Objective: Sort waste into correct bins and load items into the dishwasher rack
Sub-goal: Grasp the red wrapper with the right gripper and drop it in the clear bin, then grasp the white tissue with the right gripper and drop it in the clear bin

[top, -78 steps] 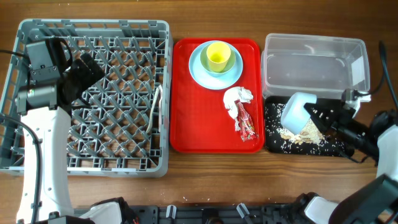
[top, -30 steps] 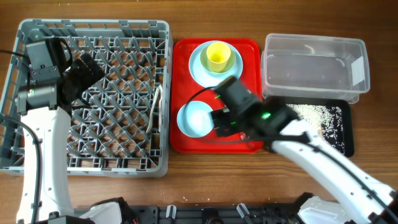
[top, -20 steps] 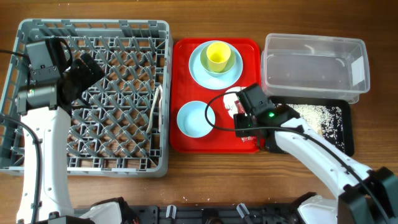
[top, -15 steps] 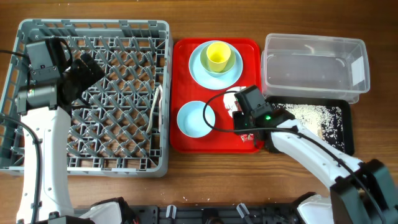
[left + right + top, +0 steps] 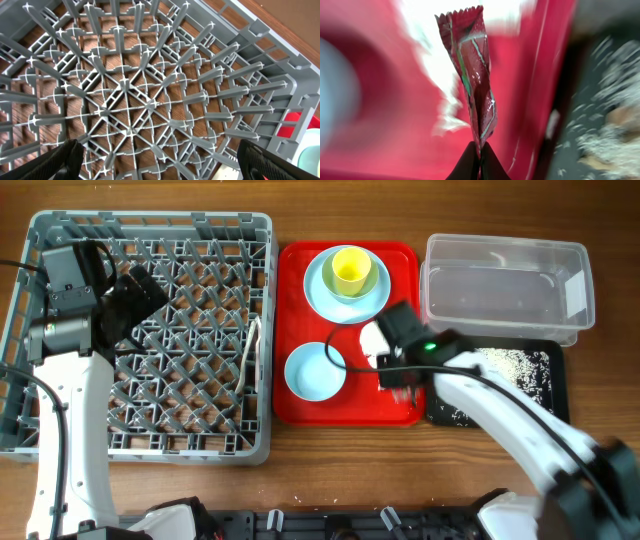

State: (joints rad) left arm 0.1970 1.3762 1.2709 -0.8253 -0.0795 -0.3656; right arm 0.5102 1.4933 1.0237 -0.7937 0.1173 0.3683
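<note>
My right gripper (image 5: 480, 150) is shut on the bottom end of the red snack wrapper (image 5: 475, 85), which hangs above the red tray. Overhead, this gripper (image 5: 401, 374) is over the tray's right side, next to the crumpled white napkin (image 5: 371, 337). The small pale blue bowl (image 5: 315, 370) sits on the red tray (image 5: 300, 408). The yellow-green cup (image 5: 350, 270) stands on the pale blue plate (image 5: 322, 292). Rice scraps lie in the black tray (image 5: 500, 370). The clear tub (image 5: 505, 285) is behind it. My left gripper (image 5: 160, 170) is open over the grey rack (image 5: 150, 330).
A white utensil (image 5: 253, 342) lies at the rack's right edge and also shows in the left wrist view (image 5: 225, 172). The right arm (image 5: 500, 415) stretches across the black tray's front. Wooden table shows around everything.
The right arm emptied the bowl over the black tray and set it on the red tray. It then closed on the wrapper and lifted it. The left arm has not moved.
</note>
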